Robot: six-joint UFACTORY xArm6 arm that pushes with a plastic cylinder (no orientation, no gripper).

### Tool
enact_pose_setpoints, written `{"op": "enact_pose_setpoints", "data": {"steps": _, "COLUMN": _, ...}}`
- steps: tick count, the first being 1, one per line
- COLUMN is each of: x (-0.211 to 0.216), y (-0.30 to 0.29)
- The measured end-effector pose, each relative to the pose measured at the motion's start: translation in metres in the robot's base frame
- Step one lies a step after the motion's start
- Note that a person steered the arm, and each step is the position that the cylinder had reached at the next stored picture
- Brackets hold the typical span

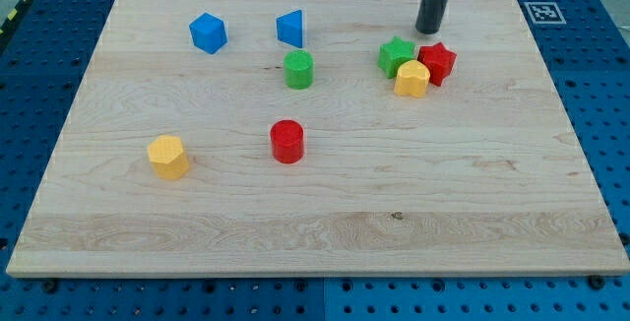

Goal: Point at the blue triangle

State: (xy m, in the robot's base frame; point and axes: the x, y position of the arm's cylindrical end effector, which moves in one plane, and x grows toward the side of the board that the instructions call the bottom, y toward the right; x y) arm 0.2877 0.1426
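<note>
The blue triangle (290,28) lies near the view's top, left of centre, on the wooden board (315,213). My tip (427,31) is near the view's top right, well to the right of the blue triangle. It stands just above the green star (396,55) and the red star (437,62) and touches neither.
A blue block with several flat sides (208,32) lies left of the triangle. A green cylinder (298,69) lies below it. A yellow block (411,79) touches the two stars. A red cylinder (287,141) and another yellow block (168,156) lie lower left.
</note>
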Motion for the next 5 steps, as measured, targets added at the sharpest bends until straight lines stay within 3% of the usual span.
{"op": "enact_pose_setpoints", "data": {"steps": 4, "x": -0.010, "y": -0.121}}
{"op": "enact_pose_setpoints", "data": {"steps": 5, "x": -0.010, "y": -0.125}}
